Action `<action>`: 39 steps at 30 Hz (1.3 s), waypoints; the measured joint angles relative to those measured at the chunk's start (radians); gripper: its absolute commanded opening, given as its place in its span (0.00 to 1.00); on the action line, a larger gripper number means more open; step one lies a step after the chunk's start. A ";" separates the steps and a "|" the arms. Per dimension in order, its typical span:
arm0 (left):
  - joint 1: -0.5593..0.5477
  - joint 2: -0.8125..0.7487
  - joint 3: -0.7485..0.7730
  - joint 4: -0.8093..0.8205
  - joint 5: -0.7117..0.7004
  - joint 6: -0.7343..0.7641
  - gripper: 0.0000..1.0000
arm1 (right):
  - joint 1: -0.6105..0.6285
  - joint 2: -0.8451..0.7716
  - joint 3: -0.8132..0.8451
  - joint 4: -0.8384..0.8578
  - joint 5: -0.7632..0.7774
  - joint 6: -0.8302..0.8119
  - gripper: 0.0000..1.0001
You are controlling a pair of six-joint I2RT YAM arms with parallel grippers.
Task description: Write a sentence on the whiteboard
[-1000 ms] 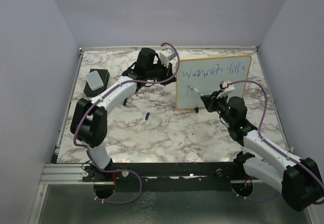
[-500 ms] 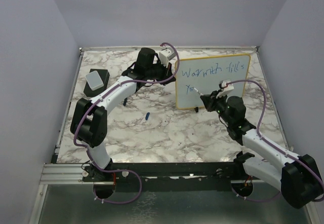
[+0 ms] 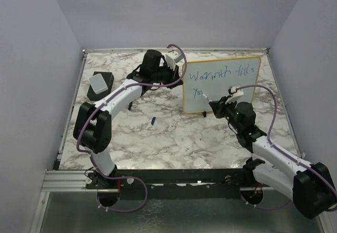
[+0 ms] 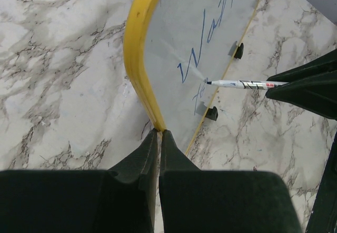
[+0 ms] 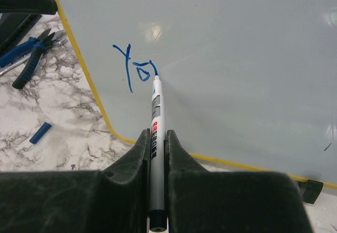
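- Blue ink of the sentence [image 3: 224,75] filled the upper line of the whiteboard [image 3: 224,89]. The board stood upright on the far right part of the marble table [image 3: 174,138]. The lower line held only "Yo".
- Right gripper [image 5: 156,138] was clamped on the marker [image 5: 156,109], with the tip touching the board at the upper right of the "o".
- Left gripper [image 4: 159,134] was pinched tight on the board's yellow frame at its left edge, apparently bracing it.
- Step in hand, as judged: writing the second line, just past the second letter of its first word. The task looked roughly half done.
- Next move would call for a light stroke to the right with the tip kept on the surface, while the left grip held the board against the push.
- Against the overhead view a second before, the right wrist had shifted slightly left and the lower line showed little new ink.
- Board, eraser block [image 3: 100,84] at far left and the small blue cap [image 3: 152,120] near mid-table sat unmoved.
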 measured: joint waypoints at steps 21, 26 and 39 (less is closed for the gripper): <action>0.000 0.000 0.000 0.000 0.000 0.000 0.00 | 0.001 -0.016 0.000 -0.031 0.035 0.014 0.01; 0.000 0.000 0.000 0.000 0.000 0.000 0.00 | 0.003 -0.017 0.014 -0.045 0.039 0.010 0.01; 0.002 0.000 0.000 -0.001 -0.005 0.002 0.00 | 0.003 -0.002 0.065 -0.042 0.059 -0.012 0.01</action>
